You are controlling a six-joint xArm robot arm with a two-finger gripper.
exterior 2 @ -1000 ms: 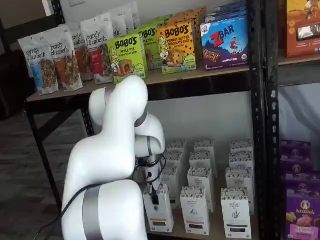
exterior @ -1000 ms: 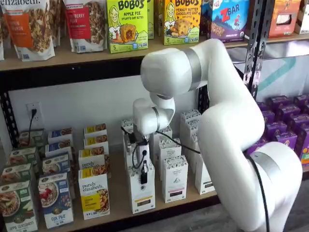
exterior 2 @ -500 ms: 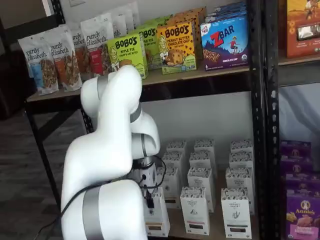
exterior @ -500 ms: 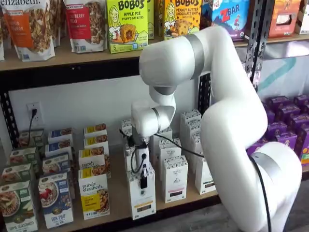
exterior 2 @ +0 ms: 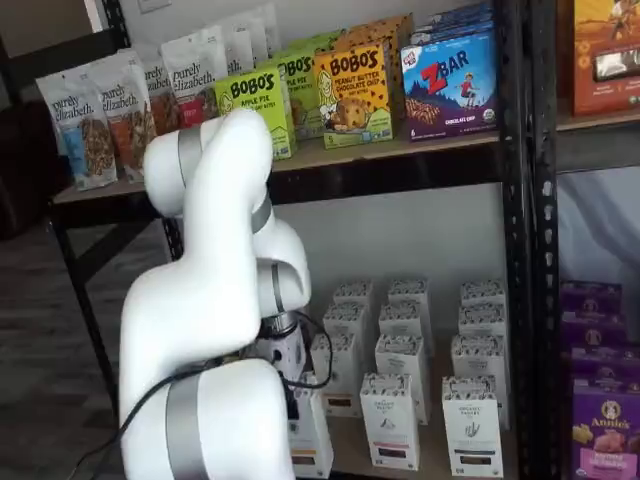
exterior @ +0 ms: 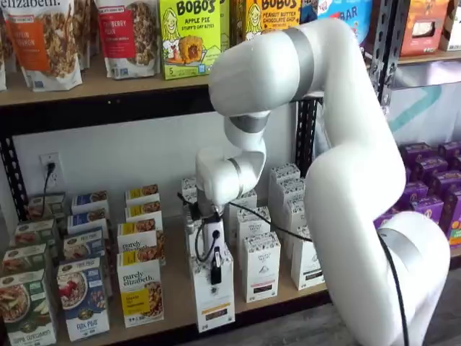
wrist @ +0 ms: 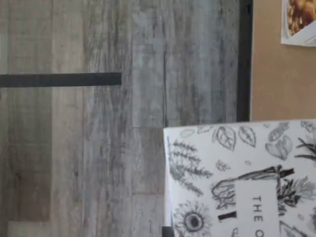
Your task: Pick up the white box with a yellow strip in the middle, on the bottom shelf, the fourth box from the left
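The white box (exterior: pixel 214 297) with a yellow-orange strip low on its front hangs just above the front edge of the bottom shelf (exterior: pixel 176 288). My gripper (exterior: pixel 215 267) reaches down over the box's top and is shut on it, with one black finger down its front face. In a shelf view the box (exterior 2: pixel 310 438) is half hidden behind my arm. The wrist view shows the box's leaf-patterned top (wrist: pixel 237 177) jutting past the tan shelf board (wrist: pixel 281 84), over the grey floor.
Like white cartons (exterior: pixel 261 265) stand in rows to the right of and behind the held box. Granola boxes (exterior: pixel 140 292) stand close on its left. Purple boxes (exterior: pixel 425 187) fill the neighbouring rack beyond a black post (exterior: pixel 378 65). The upper board (exterior: pixel 108 86) bears snack bags.
The arm's elbow has risen and swung back. The gripper with the white box has moved a little forward, towards the shelf's front edge.
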